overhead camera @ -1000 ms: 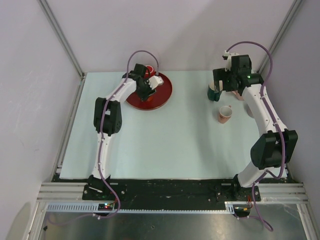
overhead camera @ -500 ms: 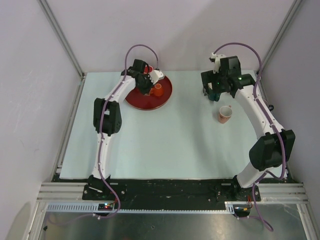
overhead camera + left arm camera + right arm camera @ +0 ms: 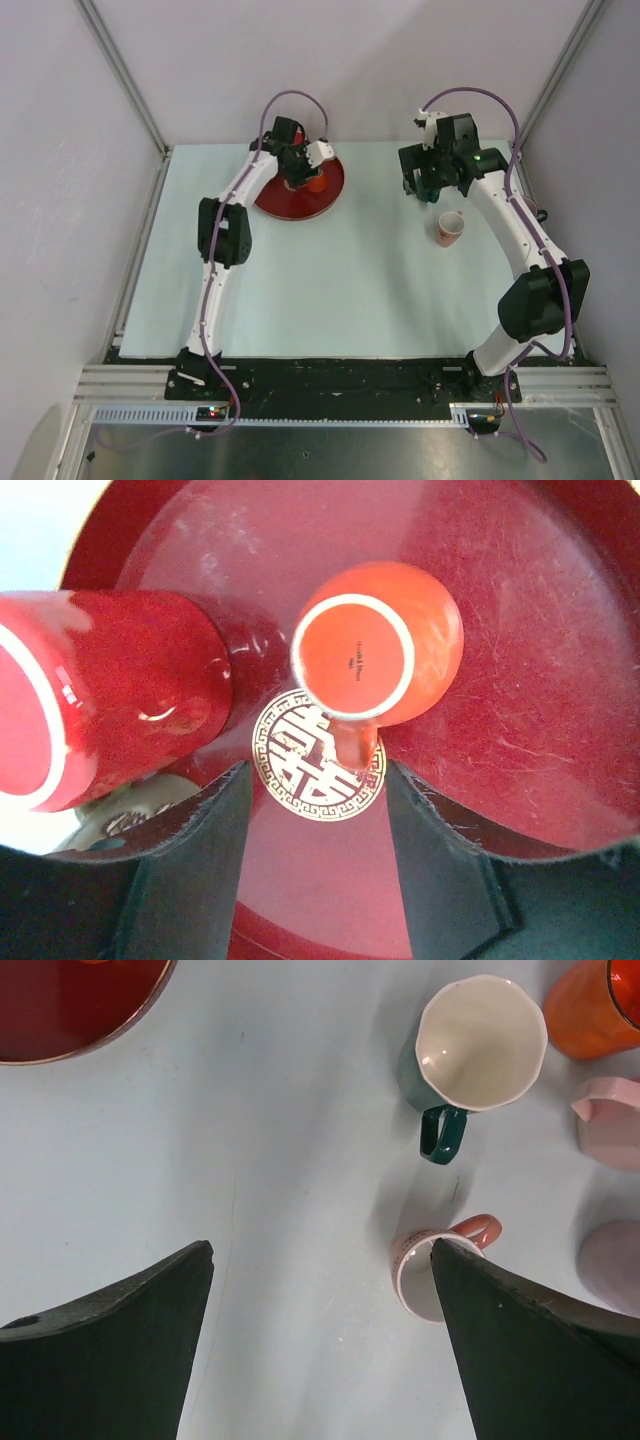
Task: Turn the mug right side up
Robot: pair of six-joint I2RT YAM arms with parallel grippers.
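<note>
Pale green tabletop (image 3: 330, 290), plain lavender-white walls (image 3: 380, 60), silver corner posts (image 3: 120, 70), black strip (image 3: 340, 375) along near edge

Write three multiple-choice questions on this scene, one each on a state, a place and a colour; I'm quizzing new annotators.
1. The orange mug on the red tray is:
A upside down
B upright
C lying on its side

2. The pink-handled mug sits:
A on the red tray
B on the table near the green mug
C inside the green mug

3. The inside of the green mug is:
A black
B red
C white

Answers:
1 A, since the left wrist view shows its flat foot ring facing the camera.
2 B, since the right wrist view shows it on bare table just below the green mug, with the tray far off.
3 C, since its open mouth shows a pale white inside.
</note>
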